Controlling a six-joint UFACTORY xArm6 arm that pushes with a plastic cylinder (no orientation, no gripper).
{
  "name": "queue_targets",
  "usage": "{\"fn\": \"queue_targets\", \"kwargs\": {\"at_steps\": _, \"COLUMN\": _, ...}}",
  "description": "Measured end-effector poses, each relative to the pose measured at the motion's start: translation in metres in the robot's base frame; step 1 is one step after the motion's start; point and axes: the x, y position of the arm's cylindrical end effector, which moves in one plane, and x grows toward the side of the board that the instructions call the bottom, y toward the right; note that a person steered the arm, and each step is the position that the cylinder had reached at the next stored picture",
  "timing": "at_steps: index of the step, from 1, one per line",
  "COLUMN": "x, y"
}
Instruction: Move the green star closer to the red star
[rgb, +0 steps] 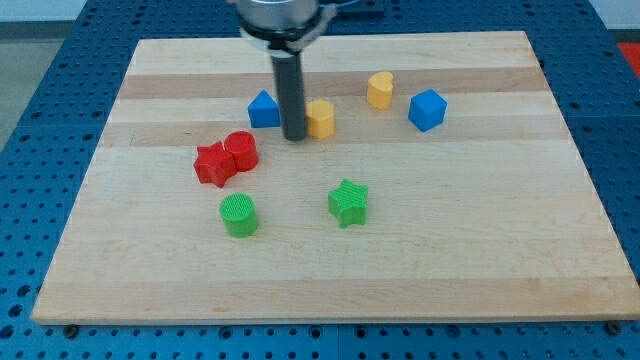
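The green star (348, 203) lies on the wooden board, right of centre and toward the view's bottom. The red star (214, 164) lies to its left and a little higher, touching a red cylinder (241, 150). My tip (295, 136) stands above the green star toward the view's top, between a blue triangular block (264, 109) on its left and a yellow block (321, 118) that it touches or nearly touches on its right. The tip is well apart from both stars.
A green cylinder (239, 215) sits below the red star. A yellow heart-like block (380, 90) and a blue cube-like block (427, 109) lie toward the view's top right. The board's edge (330, 318) runs along the view's bottom over a blue perforated table.
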Motion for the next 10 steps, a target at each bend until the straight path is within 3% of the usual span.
{"fn": "queue_targets", "kwargs": {"at_steps": 2, "x": 0.050, "y": 0.070}}
{"fn": "queue_targets", "kwargs": {"at_steps": 5, "x": 0.127, "y": 0.092}}
{"fn": "queue_targets", "kwargs": {"at_steps": 6, "x": 0.135, "y": 0.091}}
{"fn": "queue_targets", "kwargs": {"at_steps": 7, "x": 0.116, "y": 0.089}}
{"fn": "queue_targets", "kwargs": {"at_steps": 10, "x": 0.115, "y": 0.018}}
